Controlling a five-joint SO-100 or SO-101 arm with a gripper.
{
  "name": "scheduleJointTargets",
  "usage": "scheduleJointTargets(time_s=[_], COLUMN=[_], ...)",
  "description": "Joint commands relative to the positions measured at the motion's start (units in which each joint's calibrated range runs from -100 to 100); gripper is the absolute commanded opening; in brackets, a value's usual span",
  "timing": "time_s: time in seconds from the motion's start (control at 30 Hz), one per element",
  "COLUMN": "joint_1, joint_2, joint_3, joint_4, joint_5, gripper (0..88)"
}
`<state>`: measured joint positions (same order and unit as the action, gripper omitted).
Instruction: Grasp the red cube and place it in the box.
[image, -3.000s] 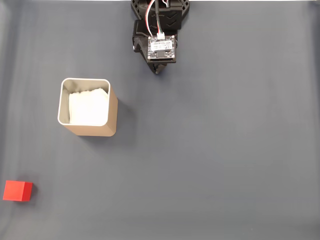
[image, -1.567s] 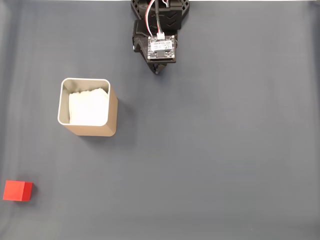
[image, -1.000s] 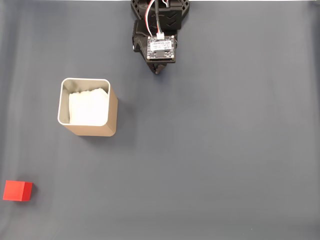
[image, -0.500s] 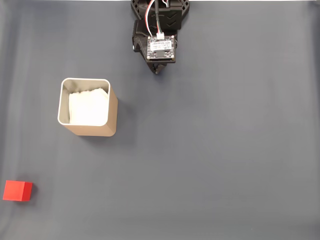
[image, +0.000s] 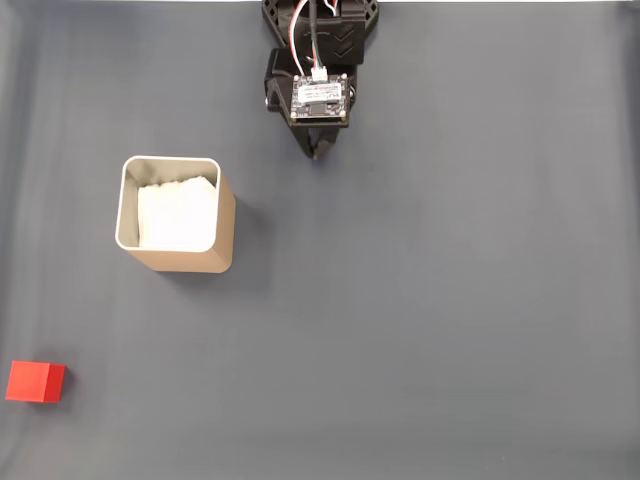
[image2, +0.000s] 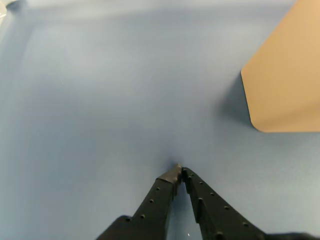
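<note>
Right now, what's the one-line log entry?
stage: pre-grasp | gripper: shut, empty | red cube: on mat, untouched | box: holds white paper, no cube

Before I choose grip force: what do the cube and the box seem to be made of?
The cube looks like painted wood or hard plastic: flat, matte red faces with no shine, crisp edges. The box looks like card or thin board: smooth, matte tan walls, with a thin pale rim that may be metal, and white crumpled paper inside. None of this is certain from looks alone.
</note>
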<state>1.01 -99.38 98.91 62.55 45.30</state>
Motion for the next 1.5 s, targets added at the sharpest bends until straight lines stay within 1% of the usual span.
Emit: scheduleJointTargets(time_s=[0.0,0.27,0.53,1.2,1.47], joint_1=[0.37,1.29,1.15,1.93,6.55], joint_2=[1.19,6.39,11.75,29.41,38.93], joint_3=[0.55,-3.01,-11.85,-40.84,-53.97], joint_4=[-7.69,-18.52,-22.54,-20.65,-16.06], joint_5=[0.15,0.2,-0.1,-1.61,-2.3], gripper=[0.2,0.2,0.2,0.2,0.2])
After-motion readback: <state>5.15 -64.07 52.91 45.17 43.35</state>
